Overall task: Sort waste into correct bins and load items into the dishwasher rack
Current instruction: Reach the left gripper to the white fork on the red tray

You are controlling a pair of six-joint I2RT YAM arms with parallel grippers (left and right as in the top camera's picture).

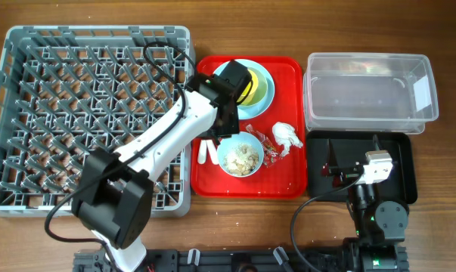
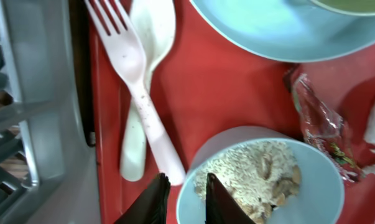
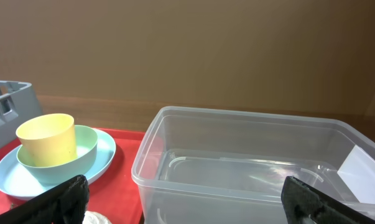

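My left gripper (image 2: 186,180) has its 2 jaws part open at the rim of the light blue bowl (image 2: 329,186), 1 finger outside it and 1 inside at the edge of the rice-like food scraps (image 2: 249,168). The bowl sits on the red tray (image 2: 224,99), near the edge that faces the dishwasher rack (image 1: 99,32). Just beside it lie the white fork (image 2: 134,74) and spoon (image 2: 153,31), the fork crossing over the spoon. The red snack wrapper (image 2: 321,124) lies on the bowl's other side, with the white tissue (image 1: 286,136) next to it.

My right gripper (image 3: 187,208) hangs over the black tray (image 1: 405,170), jaws spread wide, holding nothing. Ahead of it stands the clear tub (image 3: 249,116). On the light blue plate (image 3: 7,177), the yellow-green cup (image 3: 45,138) stands inside the pale green bowl (image 3: 84,146).
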